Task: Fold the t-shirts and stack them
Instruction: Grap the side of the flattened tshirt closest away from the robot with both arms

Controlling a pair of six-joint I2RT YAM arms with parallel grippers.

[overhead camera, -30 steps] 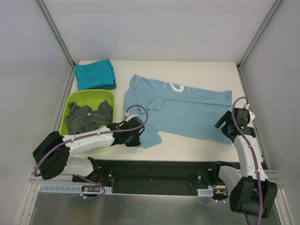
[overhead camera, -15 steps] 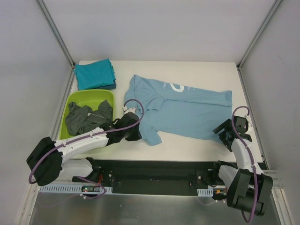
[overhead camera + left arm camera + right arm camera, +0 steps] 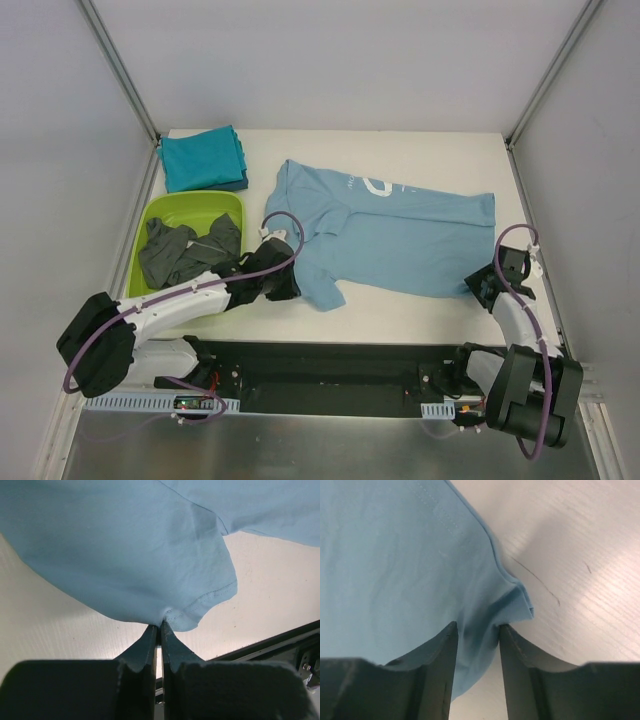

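**A:** Entry one, hazards?

**B:** Light blue t-shirt [image 3: 390,235], spread flat mid-table, collar to the left, hem to the right. The likeliest fault is an uneven hold. The left gripper [image 3: 160,626] is clamped tight on the near sleeve hem, but only on its very edge. The right gripper [image 3: 478,629] stands with jaws partly apart, astride the near-right hem corner, with cloth bunched between them and not visibly pinched. If the shirt were lifted like this, the right corner could slide out and the fold would skew. The sleeve edge might also slip free on the left, since the bite there is thin.

**A:** Anything else?

**B:** The right corner has rucked into a small pleat, which could be pressed into the fold.

**A:** Entry two, poses?

**B:** The left arm [image 3: 170,300] lies low, reaching right from its near-left base across the front of the lime-green tub [image 3: 150,215], with its wrist close to the table [image 3: 400,150]. The right arm [image 3: 520,320] is tucked along the right edge, with its gripper low and pointing at the hem.

**A:** Other stock?

**B:** Teal t-shirts [image 3: 203,160] are folded at far left. Dark grey t-shirts [image 3: 185,250] are crumpled in the tub.
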